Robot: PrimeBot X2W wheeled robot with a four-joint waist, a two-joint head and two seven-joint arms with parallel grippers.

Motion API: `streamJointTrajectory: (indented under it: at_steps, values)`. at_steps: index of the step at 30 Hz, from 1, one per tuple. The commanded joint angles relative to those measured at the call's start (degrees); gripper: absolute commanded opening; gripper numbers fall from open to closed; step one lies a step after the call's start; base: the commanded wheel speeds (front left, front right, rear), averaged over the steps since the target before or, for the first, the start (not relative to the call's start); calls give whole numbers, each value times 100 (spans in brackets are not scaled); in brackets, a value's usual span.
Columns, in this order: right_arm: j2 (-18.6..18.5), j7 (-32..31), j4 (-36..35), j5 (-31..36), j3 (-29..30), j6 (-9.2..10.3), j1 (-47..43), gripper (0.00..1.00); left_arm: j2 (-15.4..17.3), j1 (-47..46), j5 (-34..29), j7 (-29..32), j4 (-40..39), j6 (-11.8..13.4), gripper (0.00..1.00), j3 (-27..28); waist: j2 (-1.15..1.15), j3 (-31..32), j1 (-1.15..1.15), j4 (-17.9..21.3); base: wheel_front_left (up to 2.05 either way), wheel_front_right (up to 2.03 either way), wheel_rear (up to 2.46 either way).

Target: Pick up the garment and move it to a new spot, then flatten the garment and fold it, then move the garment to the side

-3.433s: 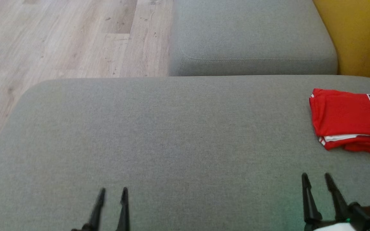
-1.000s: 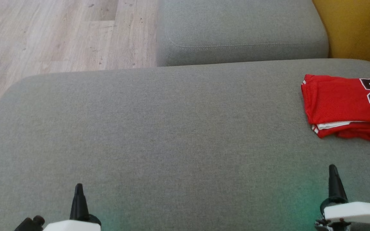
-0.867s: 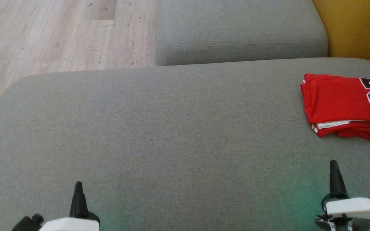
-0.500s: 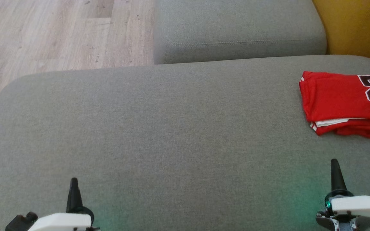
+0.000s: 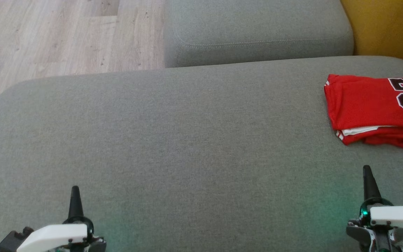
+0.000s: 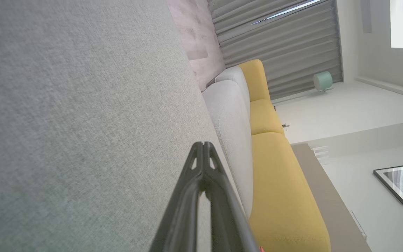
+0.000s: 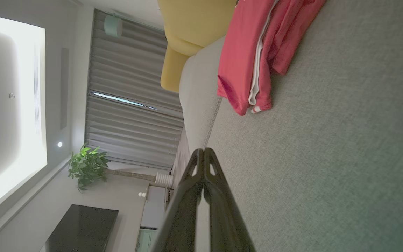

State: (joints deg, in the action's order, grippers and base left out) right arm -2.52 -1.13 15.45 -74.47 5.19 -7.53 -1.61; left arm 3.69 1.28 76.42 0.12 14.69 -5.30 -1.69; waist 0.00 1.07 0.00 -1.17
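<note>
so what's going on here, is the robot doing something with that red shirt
Nothing is being handled at this moment. The red jersey lies folded at the right end of the grey sofa cushion, with its number facing up. The left gripper and the right gripper are both shut and empty, low over the near edge of the cushion and apart from the jersey. Judging by how it lies, the folding and moving aside look done.
</note>
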Motion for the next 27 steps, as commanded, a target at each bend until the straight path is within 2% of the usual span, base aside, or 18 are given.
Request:
streamJointTrajectory:
  at_steps: [1, 27]
  values:
    - [-79, -63, -181, -188, -62, 3, 391, 0, 64, -355, 164, 59, -141, -58, 0, 227, 0, -7, 0, 7, 0, 0, 0]
    - [-80, -489, -146, -1818, 75, 4, 773, 0, 45, -732, 1720, 498, -72, -219, 0, 647, 0, -125, 0, 117, 0, 0, 0]
